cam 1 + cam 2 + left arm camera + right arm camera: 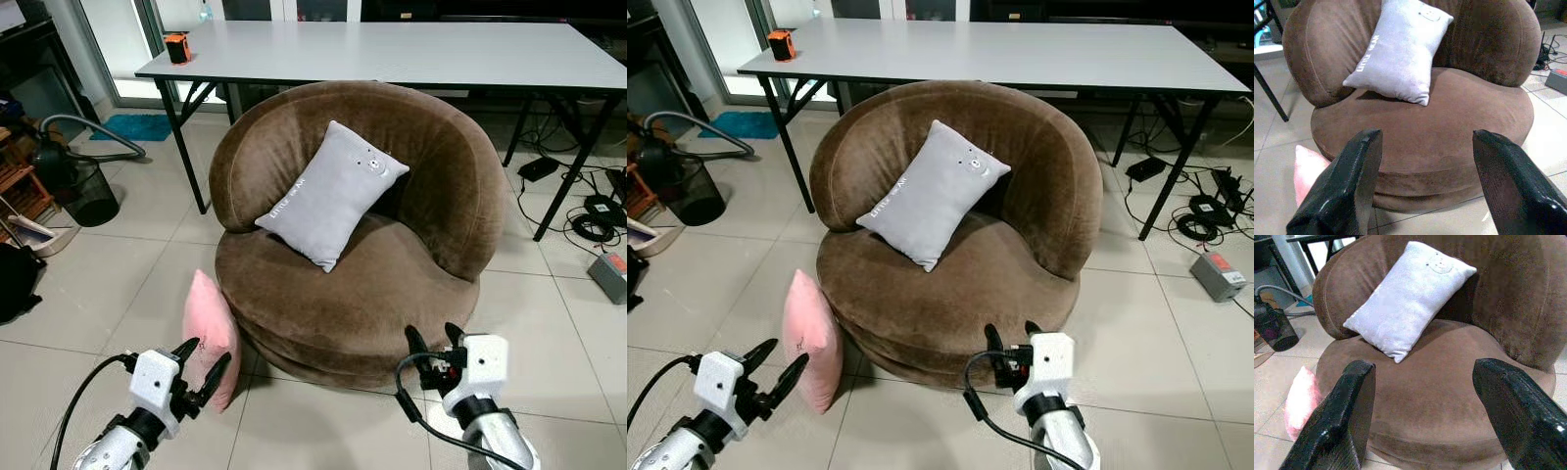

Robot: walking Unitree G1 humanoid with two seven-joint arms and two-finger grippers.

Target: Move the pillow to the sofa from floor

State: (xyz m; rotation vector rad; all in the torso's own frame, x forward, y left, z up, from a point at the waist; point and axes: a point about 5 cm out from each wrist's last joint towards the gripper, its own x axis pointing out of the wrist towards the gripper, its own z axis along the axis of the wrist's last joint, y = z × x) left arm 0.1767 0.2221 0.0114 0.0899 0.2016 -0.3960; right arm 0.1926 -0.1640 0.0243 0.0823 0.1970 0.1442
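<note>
- While the pink pillow [210,338] stands on edge on the floor tiles [108,294], leaning against the base of the brown sofa [343,304] on my left, I have nothing in hand yet.
- My left claw [203,376] hangs just in front of the pillow's middle, its fingers spread wide and empty; I cannot tell whether a fingertip touches the fabric.
- My right claw [434,339] hovers in front of the sofa base, well apart from the pillow, also parted and holding nothing.
- I judge the pillow light, soft and squashy: it will fold and sag, so a shallow pinch on a corner may slip off.
- I would take it across the upper edge or the thick middle, fingers straddling the narrow side, and close until the stuffing bunches firmly.
- A grey pillow [331,193] already leans against the backrest; I see bare seat in front of it, which looks like room enough for the pink one.
</note>
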